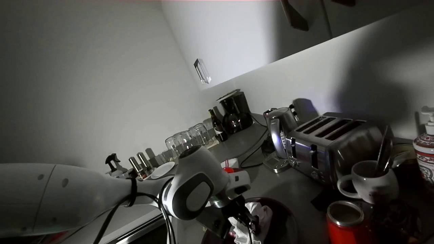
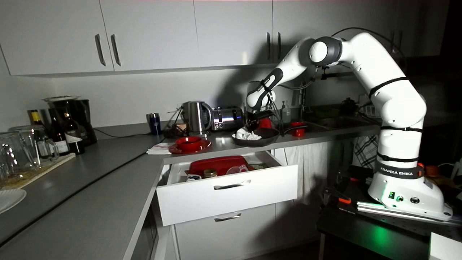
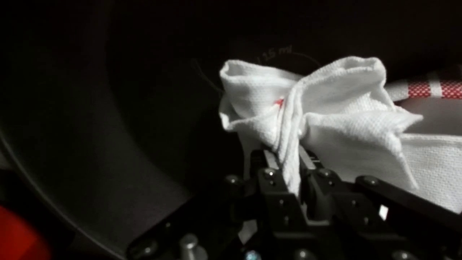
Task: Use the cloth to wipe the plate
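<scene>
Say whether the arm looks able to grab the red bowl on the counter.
Probably not: its gripper is shut on the white cloth. With that released, the red bowl looks open from above.

there is one robot gripper (image 3: pixel 287 160), one white cloth (image 3: pixel 267 94), one folded towel (image 2: pixel 158 148), one dark plate (image 3: pixel 144 159), one red plate (image 2: pixel 206 145), one fluted white plate (image 2: pixel 10 199), one red bowl (image 2: pixel 188 147), one white mug (image 1: pixel 373 186) and one blue tumbler (image 2: pixel 154 124); one toaster (image 1: pixel 307 147), one electric kettle (image 2: pixel 194 117), one coffee maker (image 1: pixel 238 105); and two drawer handles (image 2: pixel 232 185).

pale wall (image 2: pixel 144 90), shadowed | upper cabinets (image 2: pixel 231 36) shut | grey counter (image 2: pixel 86 202) | top drawer (image 2: pixel 227 198) open
</scene>
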Motion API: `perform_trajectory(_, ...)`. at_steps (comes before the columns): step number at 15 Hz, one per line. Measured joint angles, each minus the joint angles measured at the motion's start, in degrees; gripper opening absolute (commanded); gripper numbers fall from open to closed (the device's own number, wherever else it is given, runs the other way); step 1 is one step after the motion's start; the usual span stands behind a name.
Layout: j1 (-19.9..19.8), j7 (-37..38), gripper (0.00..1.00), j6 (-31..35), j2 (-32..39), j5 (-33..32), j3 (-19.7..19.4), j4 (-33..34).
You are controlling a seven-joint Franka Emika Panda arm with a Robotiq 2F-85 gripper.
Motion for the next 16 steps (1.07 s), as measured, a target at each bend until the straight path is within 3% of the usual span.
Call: perform_trajectory(16, -0.79, -6.49, 0.08, 1.91, -1.30, 0.01, 2.17, -3.56)
